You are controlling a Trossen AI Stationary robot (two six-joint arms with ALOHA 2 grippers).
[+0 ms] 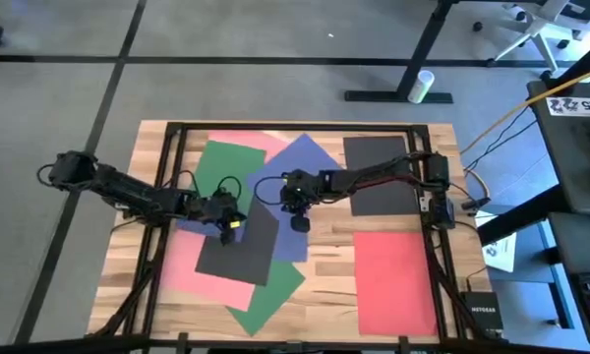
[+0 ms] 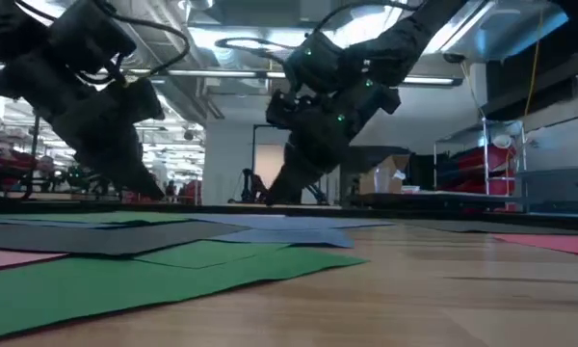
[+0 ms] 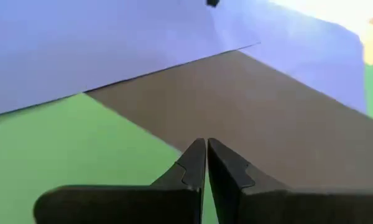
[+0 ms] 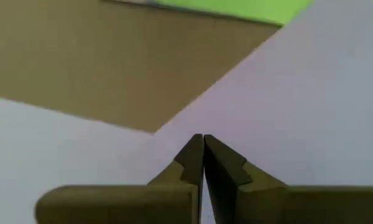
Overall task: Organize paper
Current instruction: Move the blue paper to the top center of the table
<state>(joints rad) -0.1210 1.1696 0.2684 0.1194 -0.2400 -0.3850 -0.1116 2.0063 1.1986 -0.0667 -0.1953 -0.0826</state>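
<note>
Paper [image 1: 275, 211] — coloured sheets overlapping mid-tabletop [image 1: 324, 261], unsorted. Left claw [image 1: 225, 222] closed, empty, over the black sheet [image 1: 238, 248]; right claw [image 1: 300, 222] closed, empty, over the blue sheet [image 1: 287, 177] — seemingly poised to slide them.

right gripper [image 4: 203, 138]: fingers pressed together, tips meeting right over the blue sheet
blue sheet [image 4: 298, 106]: pale bluish-lilac, takes up most of what's under and around the fingertips
black sheet [image 4: 112, 62]: looks brownish-dark here, its corner pokes in toward the fingertips, lying over the blue
green sheet [image 4: 248, 9]: just a strip past the black one's far edge
</note>
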